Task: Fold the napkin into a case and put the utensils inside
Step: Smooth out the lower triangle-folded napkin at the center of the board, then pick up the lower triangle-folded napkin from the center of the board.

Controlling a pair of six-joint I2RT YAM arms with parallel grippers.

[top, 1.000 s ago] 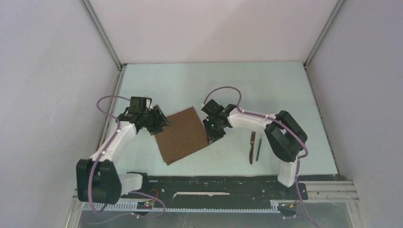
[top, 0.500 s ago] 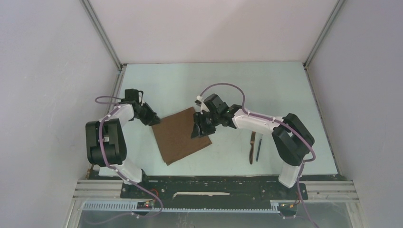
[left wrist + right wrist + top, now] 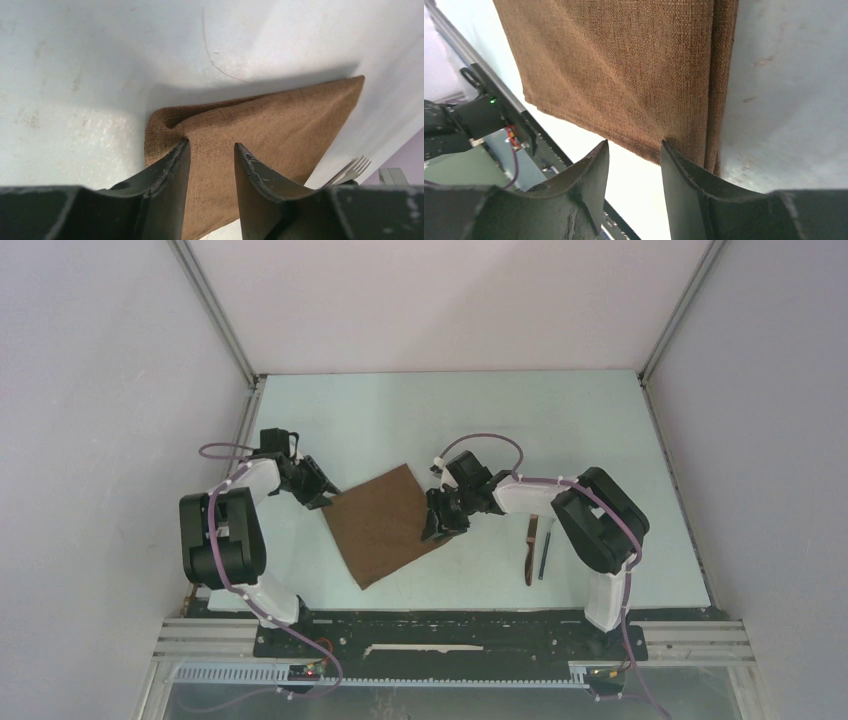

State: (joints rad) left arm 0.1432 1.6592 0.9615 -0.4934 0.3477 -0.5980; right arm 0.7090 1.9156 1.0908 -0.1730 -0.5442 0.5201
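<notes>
The brown napkin lies flat and folded into a tilted square in the middle of the table. My left gripper is open at its far-left corner, with both fingers resting on the cloth, which bunches slightly there. My right gripper is open at the napkin's right edge. One finger touches the doubled cloth edge and the other is over bare table. The wooden-handled knife and the thin dark piece lie side by side to the right. Fork tines show past the napkin.
Grey walls enclose the pale table on three sides, with metal posts at the back corners. The black rail with the arm bases runs along the near edge. The right arm's elbow stands beside the utensils.
My right gripper is close to where it was one second ago, at the napkin's right edge. One second ago my left arm reached from nearer the front; since then its gripper has come down.
</notes>
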